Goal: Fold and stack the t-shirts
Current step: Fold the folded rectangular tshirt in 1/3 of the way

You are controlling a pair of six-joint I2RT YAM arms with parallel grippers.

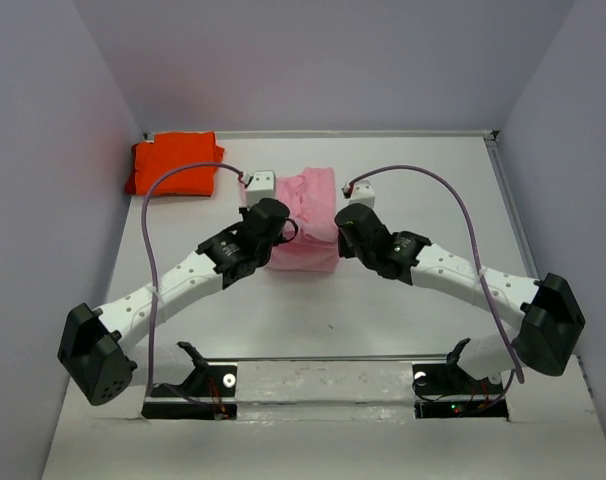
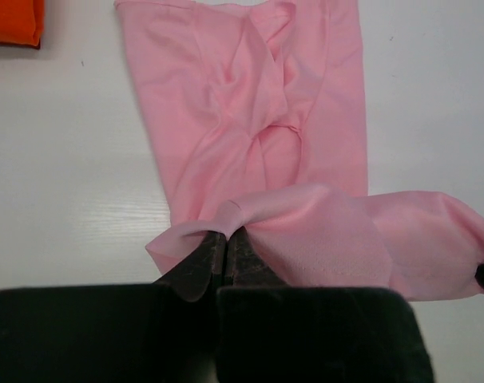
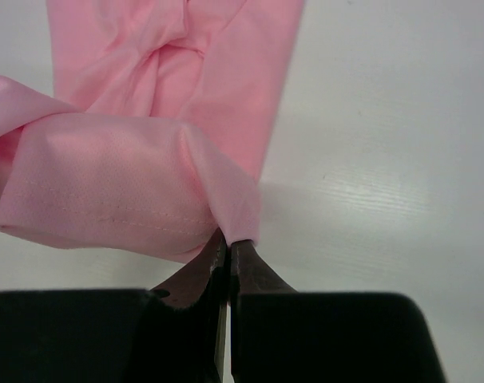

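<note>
White table, left hand and right hand clamped on pink t-shirt (near edge).

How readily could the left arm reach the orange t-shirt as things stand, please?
Probably not yet: the left gripper is shut on the pink t-shirt. Otherwise only bare table lies between it and the orange t-shirt.

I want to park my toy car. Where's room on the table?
Bare table lies between the pink t-shirt and the arm bases, and in the far right corner. Crowded: the middle, where left gripper and right gripper pinch it, and around the orange t-shirt.
</note>
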